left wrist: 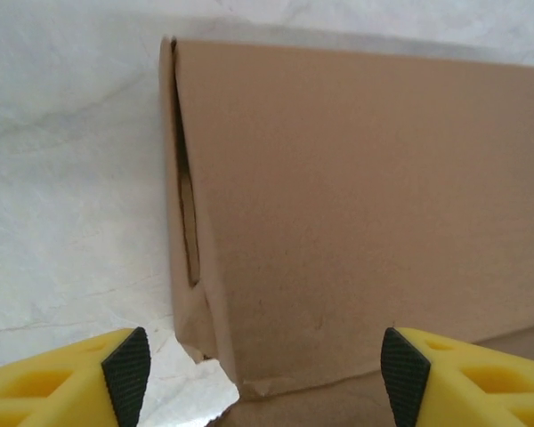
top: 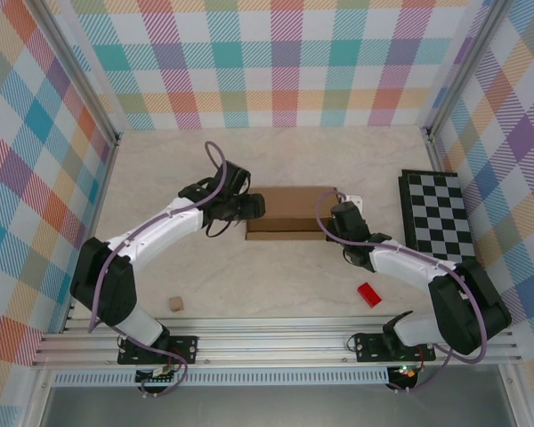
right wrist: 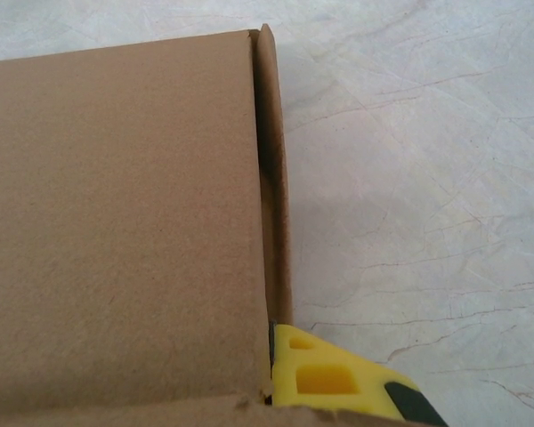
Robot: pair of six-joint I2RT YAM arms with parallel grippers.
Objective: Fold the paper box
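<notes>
The paper box (top: 289, 212) lies in the middle of the table (top: 276, 276) as a brown cardboard box not yet fully closed along its front, with one gripper at each of its short ends. The left gripper (top: 249, 207) sits at one end with its jaws spread wide. In the left wrist view its two yellow fingers (left wrist: 129, 365) stand far apart, and the box's top panel and end corner reach out ahead of them and between them, touching neither pad. Just ahead of the left-hand finger, the box's near corner is crumpled, and a narrow dark slit gapes along the end wall where a flap sits loosely tucked. The right gripper (top: 343, 216) is at the opposite end. In the right wrist view one yellow finger (right wrist: 325, 378) presses against the outside of the upright end flap, while the cardboard hides its partner — this gripper is nearly shut. Off to the right gripper's outer side lies a black-and-white checkered mat (top: 436, 212), apart from the box. Behind it, back toward its arm's base, rests a small red block (top: 368, 294). Well behind the left gripper, near that arm's base, sits a tiny tan cube (top: 174, 304).
</notes>
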